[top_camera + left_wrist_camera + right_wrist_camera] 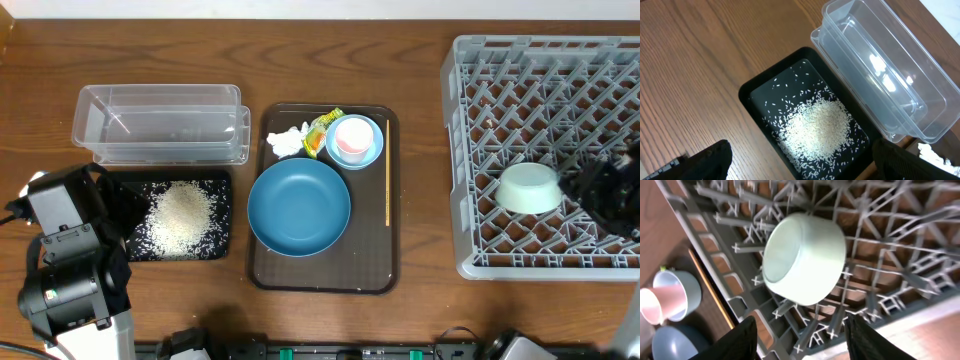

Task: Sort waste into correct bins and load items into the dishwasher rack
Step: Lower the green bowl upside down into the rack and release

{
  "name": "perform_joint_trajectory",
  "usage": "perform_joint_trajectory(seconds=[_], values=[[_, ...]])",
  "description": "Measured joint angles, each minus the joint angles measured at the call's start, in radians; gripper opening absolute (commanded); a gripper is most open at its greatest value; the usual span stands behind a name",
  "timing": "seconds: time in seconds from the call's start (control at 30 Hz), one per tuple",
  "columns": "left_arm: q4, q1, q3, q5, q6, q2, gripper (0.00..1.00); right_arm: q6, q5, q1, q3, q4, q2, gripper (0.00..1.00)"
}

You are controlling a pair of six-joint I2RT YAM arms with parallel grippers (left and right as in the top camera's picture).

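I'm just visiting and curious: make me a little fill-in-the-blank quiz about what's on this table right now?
1. The rice lies heaped in the black tray; the clear tub beside it is ___.
2. The mint-green bowl lies in the dishwasher rack, on the robot's ___ side.
3. The pink cup sits ___ the light-blue bowl.
Missing words: empty; right; inside.

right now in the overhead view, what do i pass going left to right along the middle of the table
black tray of rice → dark-blue dish → thin wooden stick → mint-green bowl in the rack → right claw
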Motion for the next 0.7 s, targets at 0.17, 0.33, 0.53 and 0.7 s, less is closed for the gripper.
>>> perform_joint_trajectory(seconds=[0.17,0.33,0.53,0.7], values=[[0.0,0.0,0.0,0.0,0.0,0.0,0.92,0.026,0.031,0.015,0.005,-0.011,-0.091,0.55],[0.0,0.0,0.0,0.0,0.0,0.0,0.92,0.034,0.037,0.1,0.005,0.051,-0.119,0.24],[0.0,0.0,0.0,0.0,0.0,0.0,0.92,0.098,0.082,0.202,0.003,0.223,-0.047,0.01],[0.0,0.0,0.0,0.0,0.0,0.0,0.92,0.128,0.108,0.212,-0.002,0.265,0.087,0.01]])
